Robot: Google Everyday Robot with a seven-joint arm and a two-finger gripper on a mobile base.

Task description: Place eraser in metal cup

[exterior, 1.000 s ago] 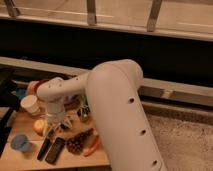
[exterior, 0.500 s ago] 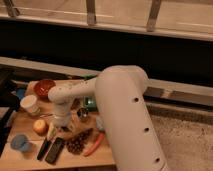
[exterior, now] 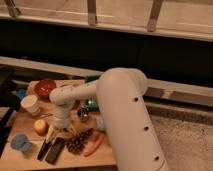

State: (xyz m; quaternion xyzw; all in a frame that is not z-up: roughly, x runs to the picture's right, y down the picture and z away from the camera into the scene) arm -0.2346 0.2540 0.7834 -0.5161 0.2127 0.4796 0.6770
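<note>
**Operator:** Where does the eraser stand?

**Inspector:** Your eraser [exterior: 56, 150] lies flat on the table [exterior: 24, 159] near its front edge. It has not moved in the last second. A narrower black stick [exterior: 43, 149] lies just beside it on the left and a bunch of dark grapes on the right. The cup [exterior: 83, 114] stands upright further back and to the right, apart from the eraser, with nothing visibly in it.

**Operator:** And the gripper?

**Inspector:** Your gripper [exterior: 58, 133] hangs just above and behind the eraser, fingers spread, holding nothing. Over the last second the arm's upper link has swung right and the wrist has settled lower toward the eraser.

**Operator:** Meaning?

**Inspector:** In my judgement you are still approaching and have yet to grasp. Take care that the stick is not pinched along with the eraser.
</note>
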